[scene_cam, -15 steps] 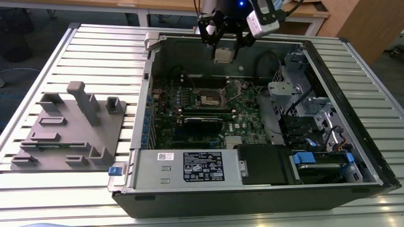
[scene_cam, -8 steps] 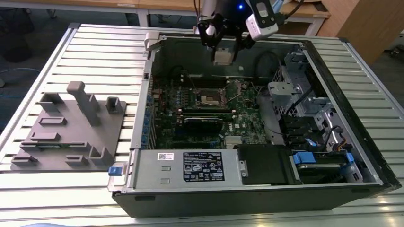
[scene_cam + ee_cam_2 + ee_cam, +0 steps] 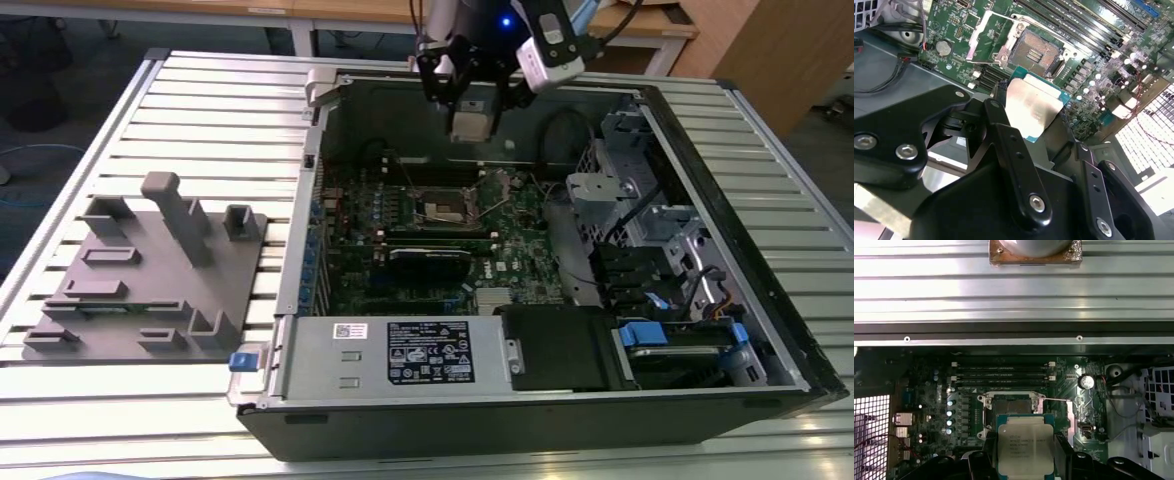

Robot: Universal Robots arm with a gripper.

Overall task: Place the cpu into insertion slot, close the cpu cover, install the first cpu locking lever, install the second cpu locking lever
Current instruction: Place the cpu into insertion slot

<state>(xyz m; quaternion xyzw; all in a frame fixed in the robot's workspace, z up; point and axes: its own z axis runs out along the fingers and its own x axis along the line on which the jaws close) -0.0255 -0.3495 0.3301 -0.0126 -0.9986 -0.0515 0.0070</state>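
My gripper (image 3: 470, 118) hangs over the back part of the open computer case, shut on the cpu (image 3: 469, 124), a flat square chip with a dull silver top. In both wrist views the black fingers (image 3: 985, 462) clamp the cpu (image 3: 1025, 444) (image 3: 1031, 107) by two opposite edges. The insertion slot (image 3: 446, 206) (image 3: 1011, 405) (image 3: 1040, 50) lies below on the green board, its dark centre bare. The cpu is above it and apart from it. The cpu cover (image 3: 988, 37), a silvery frame with a window, stands flipped open beside the slot. A thin lever wire (image 3: 1056, 400) sticks out past the slot's corner.
Long black memory slots (image 3: 1001, 374) run beside the socket. A grey power supply box (image 3: 400, 355) fills the case's near side, and drive cages and cables (image 3: 641, 230) the exterior view's right. A grey fixture plate (image 3: 147, 270) lies on the slatted table (image 3: 214, 110).
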